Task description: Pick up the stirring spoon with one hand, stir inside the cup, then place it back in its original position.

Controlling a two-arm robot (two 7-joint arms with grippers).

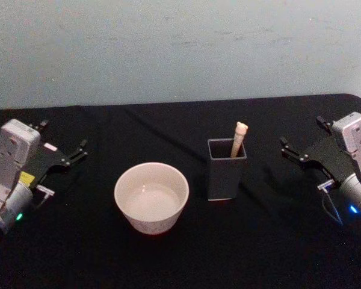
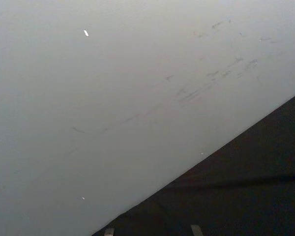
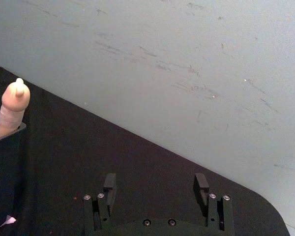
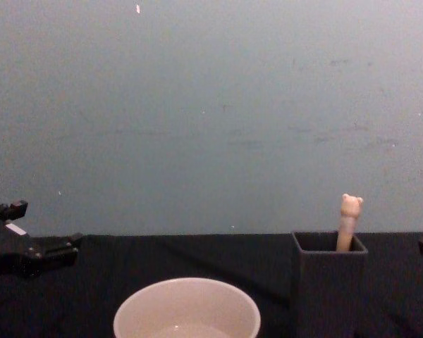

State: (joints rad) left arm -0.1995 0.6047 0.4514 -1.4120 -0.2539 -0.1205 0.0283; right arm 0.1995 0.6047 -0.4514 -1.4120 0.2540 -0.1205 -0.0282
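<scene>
A: How do we see the arms posed?

B: Taking the dark grey holder [image 1: 222, 180] as our mark, the left gripper [image 1: 63, 139] hangs low over the black table [image 1: 168, 123], well off to the holder's left, with its fingers pointing up the table toward the wall. The right gripper [image 1: 304, 133] sits well apart on the holder's right, posed the same way.

A: And the fingers?

B: On both we see them spread wide with nothing between them. The right wrist view shows the right gripper's [image 3: 155, 189] two tips far apart over bare cloth.

A: What do the containers hold?

B: The stirring spoon [image 1: 239, 137] stands in the holder, leaning against its back right corner, with its bear-shaped head poking above the rim. The lower stem and bowl are hidden inside. The cup [image 1: 151, 226] stands near the holder's left and a little closer to us. We see a pale sheen at its bottom, but cannot tell whether it holds liquid.

A: Our count?

B: Two grippers, one cup, one holder and one spoon.
</scene>
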